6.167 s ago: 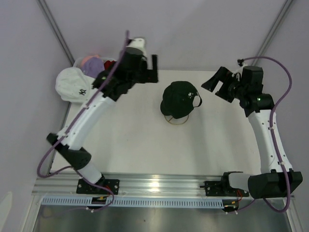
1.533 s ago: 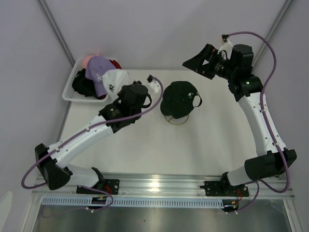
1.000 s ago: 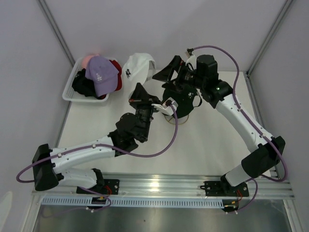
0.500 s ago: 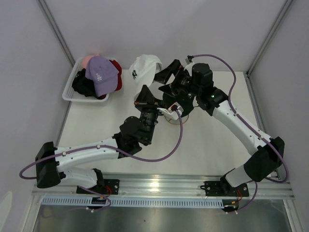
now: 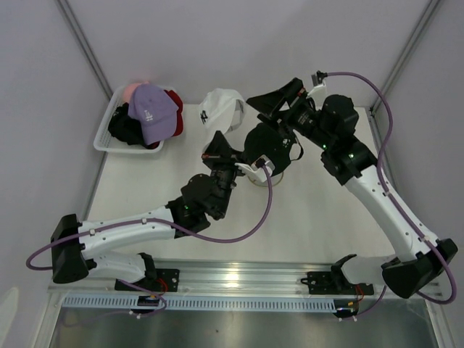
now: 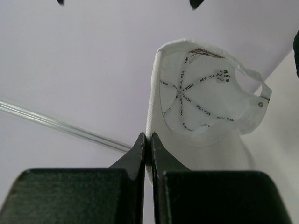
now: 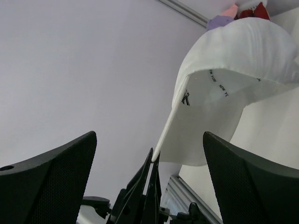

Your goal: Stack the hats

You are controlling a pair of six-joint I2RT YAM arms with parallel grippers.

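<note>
Right claw point(image 5: 274, 96) backed off; left claw point(image 6: 147, 141) pinches white cap point(image 6: 198, 105) brim.

Overhead, two wrists (white cap point(image 6: 201, 102) shared)

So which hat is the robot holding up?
The white hat, pinched by its brim in the left tool. The dark green hat sits on the stand, and the lavender hat lies in the basket.
</note>
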